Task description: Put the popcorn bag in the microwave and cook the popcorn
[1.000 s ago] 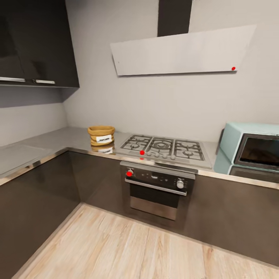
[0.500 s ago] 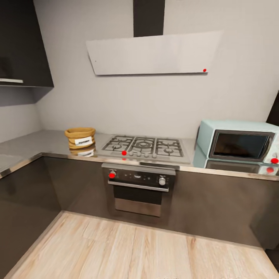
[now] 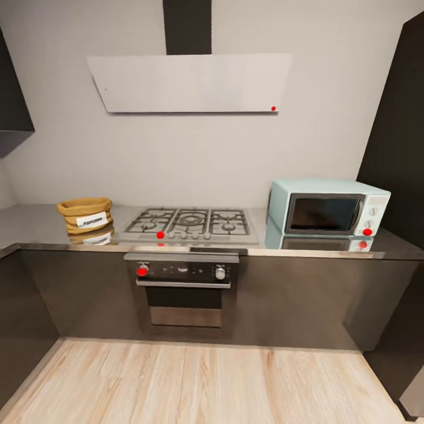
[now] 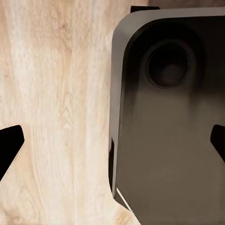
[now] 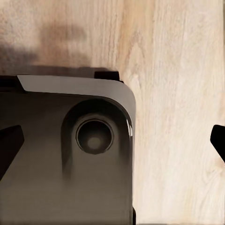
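The left pincer (image 4: 112, 143) is spread wide, its two dark fingertips (image 4: 10, 145) at opposite edges of the left wrist view, with nothing between them. Below it lie the pale wooden floor (image 4: 56, 93) and the rounded dark corner of the robot's base (image 4: 168, 131), which has a round recess in it. The right pincer (image 5: 112, 143) is likewise wide apart and holds nothing; it hangs over the same kind of base corner (image 5: 65, 178) and the floor (image 5: 178, 117).

Farther out, in the head view, the grey desk (image 3: 35, 221) runs along the wall over dark cabinets. The popcorn bag (image 3: 85, 213) stands on it at the left end, a tan sack with a rolled rim and a white label (its print is too blurred to read letter by letter); the bag's reflection shows in the desk top. Just beside it is the gas hob (image 3: 189, 224), and under the hob the built-in oven (image 3: 184, 288) with a red-marked left knob. The light-blue microwave (image 3: 327, 207) stands on the desk right of the hob, well apart from the bag, with its dark glass door shut. A pale hood (image 3: 188, 82) hangs on the wall above the hob.
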`<state>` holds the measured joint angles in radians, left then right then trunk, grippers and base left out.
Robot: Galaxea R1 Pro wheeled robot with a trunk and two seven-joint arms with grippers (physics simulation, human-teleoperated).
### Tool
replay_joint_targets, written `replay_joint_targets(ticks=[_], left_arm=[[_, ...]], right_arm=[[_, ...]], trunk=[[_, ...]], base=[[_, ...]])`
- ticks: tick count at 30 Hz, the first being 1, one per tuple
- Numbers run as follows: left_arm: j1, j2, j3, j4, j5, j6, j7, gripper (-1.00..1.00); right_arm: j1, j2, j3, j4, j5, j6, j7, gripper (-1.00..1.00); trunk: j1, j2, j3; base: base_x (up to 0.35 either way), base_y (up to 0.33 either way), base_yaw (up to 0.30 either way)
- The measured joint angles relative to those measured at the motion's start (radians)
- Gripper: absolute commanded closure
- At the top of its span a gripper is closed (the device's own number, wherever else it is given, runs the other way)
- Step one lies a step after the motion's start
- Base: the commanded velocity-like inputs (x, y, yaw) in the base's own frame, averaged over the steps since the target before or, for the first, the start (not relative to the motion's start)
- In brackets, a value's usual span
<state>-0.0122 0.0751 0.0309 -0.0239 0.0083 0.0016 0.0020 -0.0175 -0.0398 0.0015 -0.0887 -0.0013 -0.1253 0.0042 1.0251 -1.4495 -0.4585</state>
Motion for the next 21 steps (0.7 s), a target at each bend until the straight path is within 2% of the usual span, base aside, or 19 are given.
replay_joint_targets(ticks=[5, 10, 21], left_arm=[[0.000, 0.000, 0.000, 0.000, 0.000, 0.000, 0.000, -1.00], [0.000, -0.001, 0.000, 0.000, 0.000, 0.001, 0.000, -1.00], [0.000, -0.003, 0.000, 0.000, 0.000, 0.001, 0.001, -1.00]], right_arm=[[0.000, 0.000, 0.000, 0.000, 0.000, 0.000, 0.000, -1.00], [0.000, 0.000, 0.000, 0.000, 0.000, 0.000, 0.000, -1.00], [0.000, 0.000, 0.000, 0.000, 0.000, 0.000, 0.000, -1.00]], trunk=[[0.000, 0.000, 0.000], [-0.001, 0.000, 0.000], [0.000, 0.000, 0.000]], base=[[0.015, 0.000, -0.298], [0.250, -0.024, -0.298], [0.240, -0.225, -0.298]])
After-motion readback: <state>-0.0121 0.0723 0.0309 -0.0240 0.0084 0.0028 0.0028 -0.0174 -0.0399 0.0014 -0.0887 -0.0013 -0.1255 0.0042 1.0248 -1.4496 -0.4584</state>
